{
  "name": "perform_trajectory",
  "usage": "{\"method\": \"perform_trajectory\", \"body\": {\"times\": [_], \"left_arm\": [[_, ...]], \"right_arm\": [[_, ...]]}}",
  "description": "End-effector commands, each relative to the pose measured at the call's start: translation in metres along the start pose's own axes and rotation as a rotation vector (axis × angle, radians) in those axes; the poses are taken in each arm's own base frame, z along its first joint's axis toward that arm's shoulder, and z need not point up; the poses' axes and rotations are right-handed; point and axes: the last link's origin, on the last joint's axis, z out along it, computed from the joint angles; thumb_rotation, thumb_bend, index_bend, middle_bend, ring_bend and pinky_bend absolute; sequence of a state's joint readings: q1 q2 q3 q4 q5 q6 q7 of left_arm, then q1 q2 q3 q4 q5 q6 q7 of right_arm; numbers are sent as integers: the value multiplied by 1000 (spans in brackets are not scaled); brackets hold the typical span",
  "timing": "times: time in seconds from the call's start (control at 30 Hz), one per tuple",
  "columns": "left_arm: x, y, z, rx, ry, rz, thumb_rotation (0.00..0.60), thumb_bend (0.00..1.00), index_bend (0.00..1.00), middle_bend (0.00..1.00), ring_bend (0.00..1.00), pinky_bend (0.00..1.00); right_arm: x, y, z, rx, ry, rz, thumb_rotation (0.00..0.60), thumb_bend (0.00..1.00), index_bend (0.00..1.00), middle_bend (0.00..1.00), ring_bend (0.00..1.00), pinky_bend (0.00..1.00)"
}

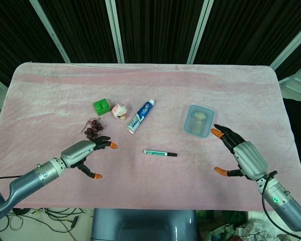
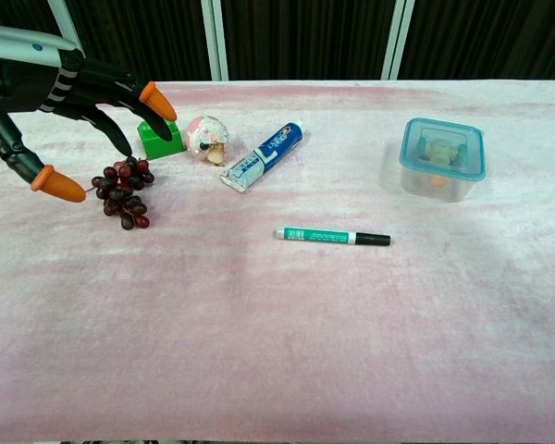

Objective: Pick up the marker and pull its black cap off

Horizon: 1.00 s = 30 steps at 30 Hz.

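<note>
Both hands are hovering spread wide and holding nothing: the left hand (image 1: 85, 153) is reaching in over the near left of the table, its orange-tipped fingers (image 2: 157, 100) apart, and the right hand (image 1: 241, 153) is sitting over the near right side with its fingers likewise splayed, seen in the head view only. Between them, well apart from each, the marker (image 1: 160, 153) is lying flat on the pink cloth (image 1: 150, 191), its green body pointing left and its black cap (image 2: 374, 240) pointing right, still fitted on. Beyond the marker a toothpaste tube (image 1: 141, 116) is lying at a slant. To the tube's left a small pink and white toy (image 1: 119, 110) is resting beside a green block (image 1: 102, 107). A bunch of dark grapes (image 2: 123, 190) is lying just beside the left hand. On the far right a clear box with a blue lid (image 1: 198, 120) is standing near the right hand.
</note>
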State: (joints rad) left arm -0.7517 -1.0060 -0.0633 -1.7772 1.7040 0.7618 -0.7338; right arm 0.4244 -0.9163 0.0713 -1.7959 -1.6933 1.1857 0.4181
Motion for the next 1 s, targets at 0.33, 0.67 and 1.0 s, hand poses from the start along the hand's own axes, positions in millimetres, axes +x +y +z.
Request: {"method": "perform_trajectory", "body": {"times": [0.33, 0.67, 1.0], "left_arm": [[-5, 1, 10, -2, 47, 140, 600, 122, 189, 192, 32, 224], [-7, -1, 18, 5, 71, 188, 600, 126, 188, 193, 32, 224], [-4, -1, 50, 29, 162, 337, 600, 183, 230, 206, 32, 218]], "right_arm": [[1, 7, 4, -28, 9, -54, 600, 76, 0, 0, 39, 151], [3, 12, 0, -55, 49, -84, 600, 75, 0, 0, 39, 150], [7, 14, -6, -123, 55, -137, 600, 76, 36, 0, 39, 150]]}}
